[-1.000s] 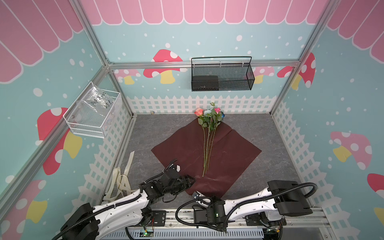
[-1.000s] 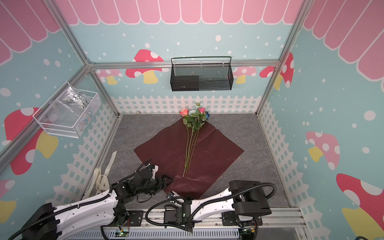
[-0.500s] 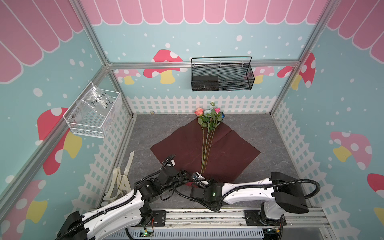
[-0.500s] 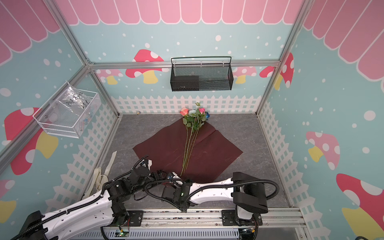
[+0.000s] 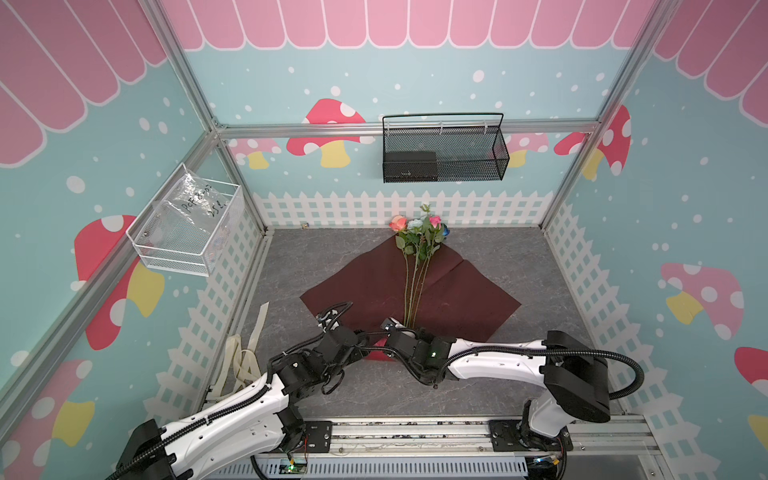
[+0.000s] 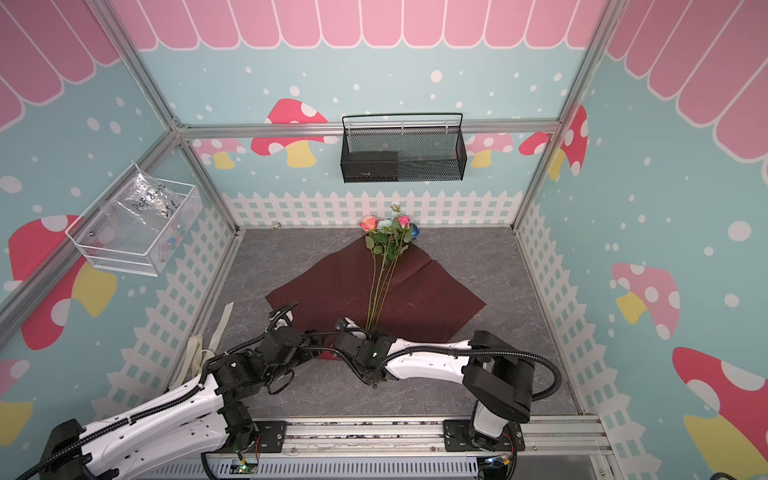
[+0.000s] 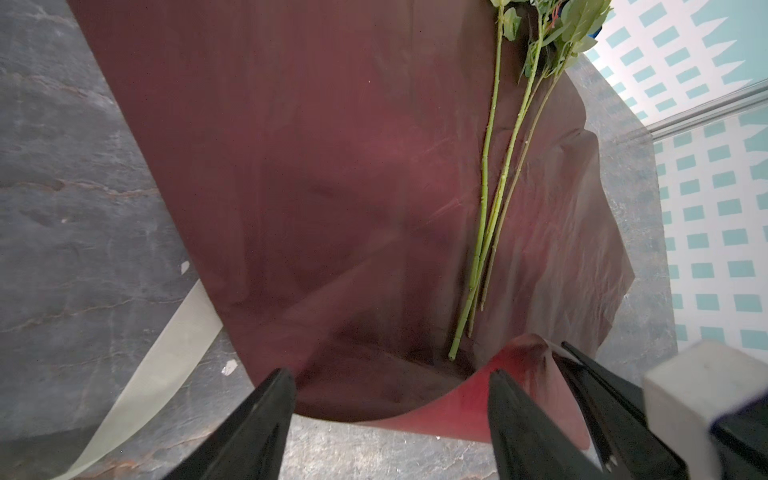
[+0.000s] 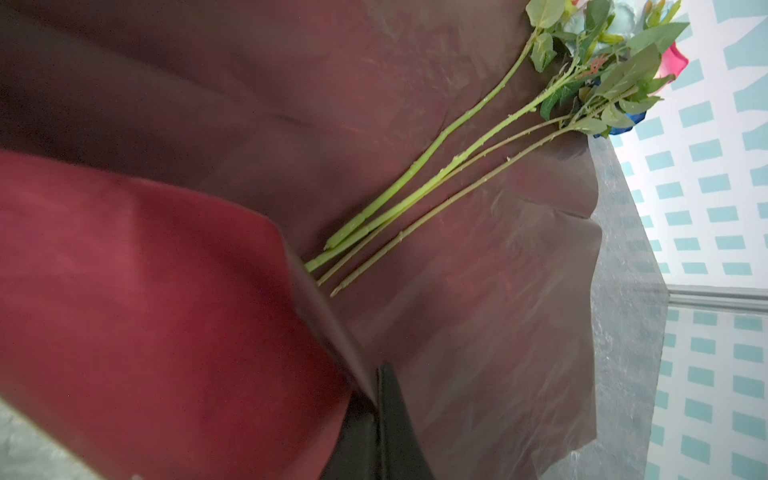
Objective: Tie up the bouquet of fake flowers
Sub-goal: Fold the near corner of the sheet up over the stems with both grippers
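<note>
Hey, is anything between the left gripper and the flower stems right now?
Partly: the red paper corner, pinched up by the shut right gripper, curls in front of the flower stems' ends, facing the open left gripper.

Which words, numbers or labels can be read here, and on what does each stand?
"PCF 8..." and below it "25 e...", handwritten on the clear plastic bag in the white wire basket; the line ends are unclear.
Pale print on the black box in the black mesh basket: too small to read.
The wrapping paper: no text visible.
</note>
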Controlling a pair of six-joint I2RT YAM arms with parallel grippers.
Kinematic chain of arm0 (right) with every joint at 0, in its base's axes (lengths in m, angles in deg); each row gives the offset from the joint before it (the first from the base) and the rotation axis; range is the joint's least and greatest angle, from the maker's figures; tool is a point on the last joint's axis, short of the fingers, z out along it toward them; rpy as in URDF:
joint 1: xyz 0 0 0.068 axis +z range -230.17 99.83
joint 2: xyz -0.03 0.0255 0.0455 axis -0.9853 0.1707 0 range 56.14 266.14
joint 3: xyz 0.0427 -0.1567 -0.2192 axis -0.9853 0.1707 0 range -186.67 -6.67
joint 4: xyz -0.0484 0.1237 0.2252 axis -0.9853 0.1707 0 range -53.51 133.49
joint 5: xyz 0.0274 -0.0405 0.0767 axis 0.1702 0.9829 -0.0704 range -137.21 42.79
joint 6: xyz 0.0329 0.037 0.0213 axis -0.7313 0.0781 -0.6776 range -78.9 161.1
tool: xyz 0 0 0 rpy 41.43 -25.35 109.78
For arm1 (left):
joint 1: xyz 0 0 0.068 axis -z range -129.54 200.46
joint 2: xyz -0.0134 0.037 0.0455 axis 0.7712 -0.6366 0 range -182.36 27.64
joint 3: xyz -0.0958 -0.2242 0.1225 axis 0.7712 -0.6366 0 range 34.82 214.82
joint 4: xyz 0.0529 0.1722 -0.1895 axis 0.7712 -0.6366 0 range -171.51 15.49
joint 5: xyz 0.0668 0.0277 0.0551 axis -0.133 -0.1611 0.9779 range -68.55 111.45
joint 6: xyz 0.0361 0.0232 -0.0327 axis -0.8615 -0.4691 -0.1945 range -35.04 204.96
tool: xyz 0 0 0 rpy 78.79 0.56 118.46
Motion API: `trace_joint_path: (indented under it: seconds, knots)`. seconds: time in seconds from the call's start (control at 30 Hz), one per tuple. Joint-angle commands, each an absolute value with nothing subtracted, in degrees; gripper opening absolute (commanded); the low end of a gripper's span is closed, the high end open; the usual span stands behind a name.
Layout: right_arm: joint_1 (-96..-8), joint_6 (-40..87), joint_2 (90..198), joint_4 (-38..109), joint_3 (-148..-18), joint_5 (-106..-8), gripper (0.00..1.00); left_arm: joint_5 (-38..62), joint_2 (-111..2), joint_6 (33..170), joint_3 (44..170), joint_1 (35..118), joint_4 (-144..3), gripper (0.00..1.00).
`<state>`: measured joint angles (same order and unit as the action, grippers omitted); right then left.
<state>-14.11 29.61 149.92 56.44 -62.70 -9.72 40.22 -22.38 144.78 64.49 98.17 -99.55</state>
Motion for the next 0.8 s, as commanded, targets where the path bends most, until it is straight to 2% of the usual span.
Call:
trace_joint_path:
  seconds: [0.0, 0.2, 0.43, 0.77]
  knots:
    - [-16.88, 35.26, 151.59, 50.0, -63.73, -14.09, 0.0, 41.89, -25.32, 141.79, 66.91, 98.45, -100.83, 0.76]
    - [-21.1, 38.97, 154.32, 47.7, -66.12, -16.6, 0.0, 38.22, -29.29, 138.06, 67.82, 98.32, -94.29, 0.74]
    - [-24.76, 39.68, 156.1, 47.71, -67.6, -17.31, 0.0, 32.94, -32.95, 135.49, 67.98, 96.58, -89.64, 0.66]
    - [-27.25, 38.42, 159.11, 47.3, -67.13, -20.69, 0.0, 15.39, -42.83, 137.92, 66.7, 88.52, -79.15, 0.58]
